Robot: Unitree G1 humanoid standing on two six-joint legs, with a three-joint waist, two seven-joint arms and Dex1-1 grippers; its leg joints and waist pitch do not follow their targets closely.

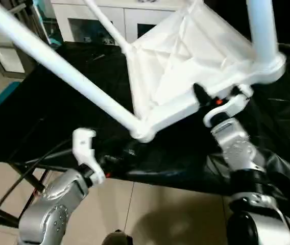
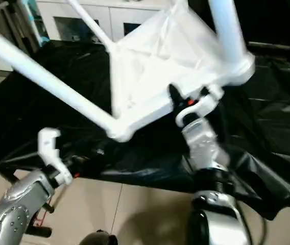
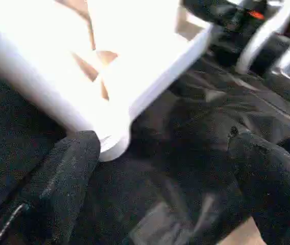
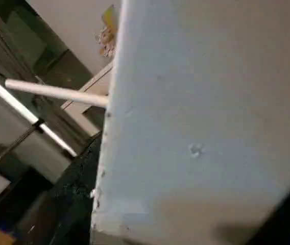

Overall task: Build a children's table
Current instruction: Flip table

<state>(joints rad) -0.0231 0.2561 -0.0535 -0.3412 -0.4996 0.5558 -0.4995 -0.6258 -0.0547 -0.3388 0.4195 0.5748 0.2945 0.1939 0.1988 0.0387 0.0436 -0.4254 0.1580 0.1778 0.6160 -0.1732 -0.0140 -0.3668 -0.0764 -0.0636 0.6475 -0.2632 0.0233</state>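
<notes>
right gripper: clamps my tilted table top's rim
left gripper: fingers apart, grasping nothing, below corner socket

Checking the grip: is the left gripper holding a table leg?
No, the left gripper is open with only black cloth between its fingers.

The table top stands tilted on its edge over the sheet, ribbed underside toward the robot. The right gripper sits at the top's near rim, just left of the corner socket where one leg rises. The left gripper hangs apart from the table, below and left of the near corner socket. From that socket a second leg runs up and left, above this hand. A third leg reaches back toward the cabinet behind the sheet.
</notes>
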